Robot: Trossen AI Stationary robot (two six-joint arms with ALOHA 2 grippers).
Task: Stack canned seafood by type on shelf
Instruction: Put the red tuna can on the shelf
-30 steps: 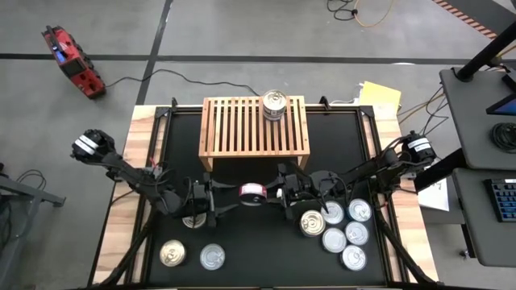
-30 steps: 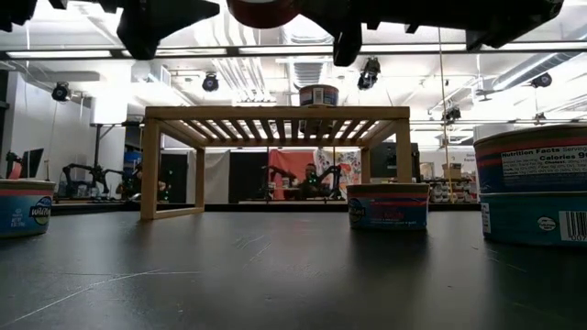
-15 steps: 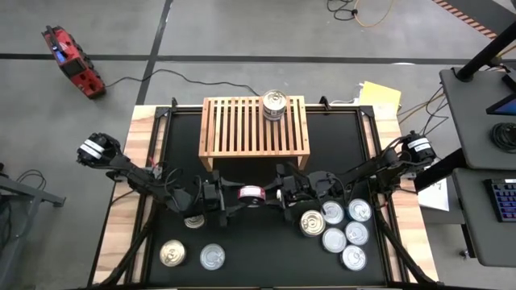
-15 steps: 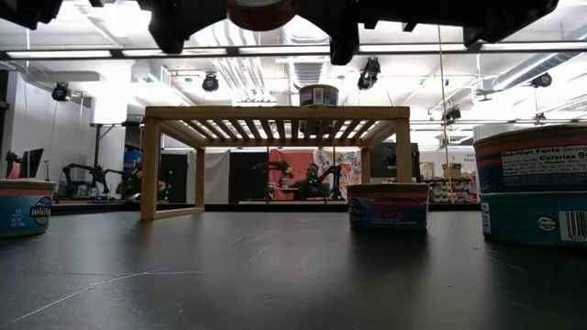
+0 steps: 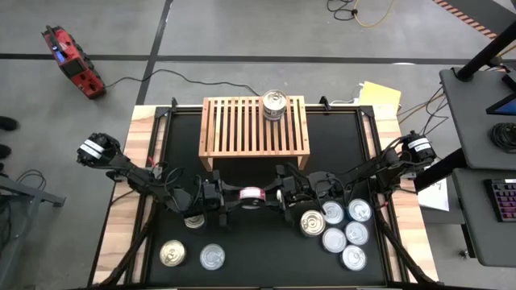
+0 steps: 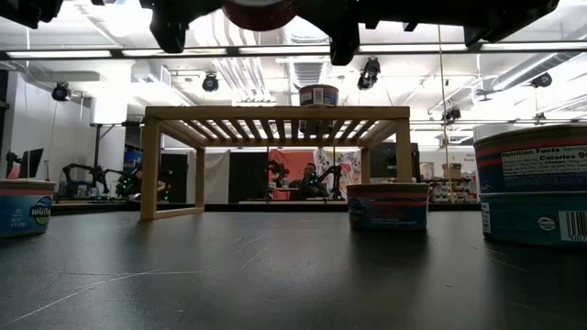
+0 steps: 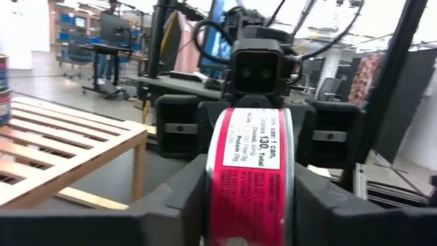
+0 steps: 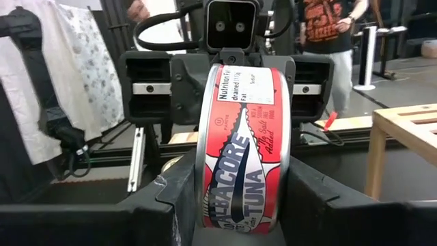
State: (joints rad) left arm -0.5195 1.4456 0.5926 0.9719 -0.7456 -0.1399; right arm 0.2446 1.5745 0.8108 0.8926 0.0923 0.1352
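Shelf [image 5: 242, 129] holds 2 cans [image 5: 274, 105]; both claws grip red-labelled tin [image 5: 252, 196].

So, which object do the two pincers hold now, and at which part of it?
Both hold one flat round red-labelled metal tuna can, raised on edge: left pincer and right pincer each press its flat lid faces from opposite sides.

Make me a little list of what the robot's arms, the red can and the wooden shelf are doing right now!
red can: held up off the table, on edge, between both arms
left end effector: closed on the red can
right end effector: gripping the same can from the other side
shelf: two cans on top, near its right end
table: more cans still waiting
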